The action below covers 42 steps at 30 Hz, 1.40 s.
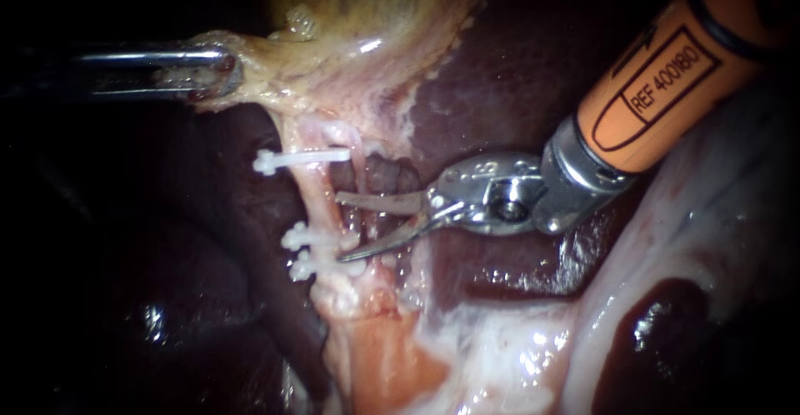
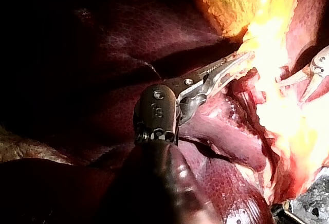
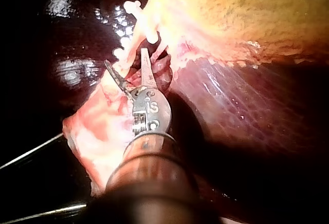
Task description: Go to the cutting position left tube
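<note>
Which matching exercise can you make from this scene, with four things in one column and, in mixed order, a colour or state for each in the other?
Things:
1. left instrument
2. right instrument
3. upper clip
4. gallbladder

Descriptions:
A. white, lying across the tube
B. yellow-green
C. jaws open, tips near the tube
D. jaws shut on the gallbladder's pale edge

Pairs: 1-D, 2-C, 3-A, 4-B.
</note>
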### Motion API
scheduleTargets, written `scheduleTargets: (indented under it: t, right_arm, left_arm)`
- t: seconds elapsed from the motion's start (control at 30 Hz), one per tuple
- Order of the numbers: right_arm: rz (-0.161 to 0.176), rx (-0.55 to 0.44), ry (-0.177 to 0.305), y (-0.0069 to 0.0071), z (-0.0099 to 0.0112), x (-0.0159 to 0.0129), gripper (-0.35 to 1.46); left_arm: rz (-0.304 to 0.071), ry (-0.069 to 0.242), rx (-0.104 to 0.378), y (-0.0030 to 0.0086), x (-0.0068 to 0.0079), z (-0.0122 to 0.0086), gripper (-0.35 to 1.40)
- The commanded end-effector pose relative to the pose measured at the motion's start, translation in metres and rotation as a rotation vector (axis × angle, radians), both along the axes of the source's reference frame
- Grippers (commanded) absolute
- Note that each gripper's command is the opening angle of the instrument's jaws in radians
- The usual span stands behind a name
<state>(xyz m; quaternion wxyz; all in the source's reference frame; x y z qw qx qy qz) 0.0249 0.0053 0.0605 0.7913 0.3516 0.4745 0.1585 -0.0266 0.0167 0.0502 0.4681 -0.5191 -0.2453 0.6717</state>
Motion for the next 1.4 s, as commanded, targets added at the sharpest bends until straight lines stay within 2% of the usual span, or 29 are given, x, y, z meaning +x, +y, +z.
scheduleTargets:
  t: [0.03,0.3,0.47,0.63,0.77,1.07,1.13,1.23,1.37,1.4]
  right_arm:
    - [0.001,0.004,-0.002,0.0001,0.0003,-0.0001,1.43]
    - [0.015,0.005,-0.017,0.0002,0.0025,0.0019,1.43]
    - [0.03,0.033,0.0,-0.0001,0.0033,0.0038,1.43]
    - [0.036,0.075,0.033,0.0001,0.0035,0.0054,1.45]
    - [0.061,0.089,0.067,0.0002,0.0036,0.007,1.45]
    - [0.081,0.111,0.091,-0.0003,0.0029,0.0086,1.45]
    - [0.077,0.119,0.094,-0.0005,0.0027,0.0087,1.45]
    - [0.067,0.16,0.123,-0.0007,0.002,0.0087,1.45]
    - [0.014,0.214,0.178,-0.0012,0.0001,0.0088,1.45]
    - [0.012,0.222,0.191,-0.0013,-0.0005,0.0089,1.45]
  left_arm:
    - [0.0,0.0,0.0,0.0,0.0,0.0,-0.35]
    - [0.0,0.0,0.0,0.0,0.0,0.0,-0.35]
    - [0.0,0.0,0.0,0.0,0.0,0.0,-0.35]
    - [0.0,0.0,0.0,0.0,-0.0001,0.0,-0.35]
    - [-0.001,0.0,0.0,0.0,-0.0001,0.0,-0.35]
    - [-0.002,0.001,0.0,0.0,-0.0003,0.0,-0.35]
    - [-0.002,0.001,0.0,0.0,-0.0003,0.0,-0.35]
    - [-0.002,0.001,0.0,0.0,-0.0003,0.0,-0.35]
    - [-0.002,0.001,0.0,0.0,-0.0003,0.0,-0.35]
    - [-0.002,0.001,0.0,0.0,-0.0003,0.0,-0.35]
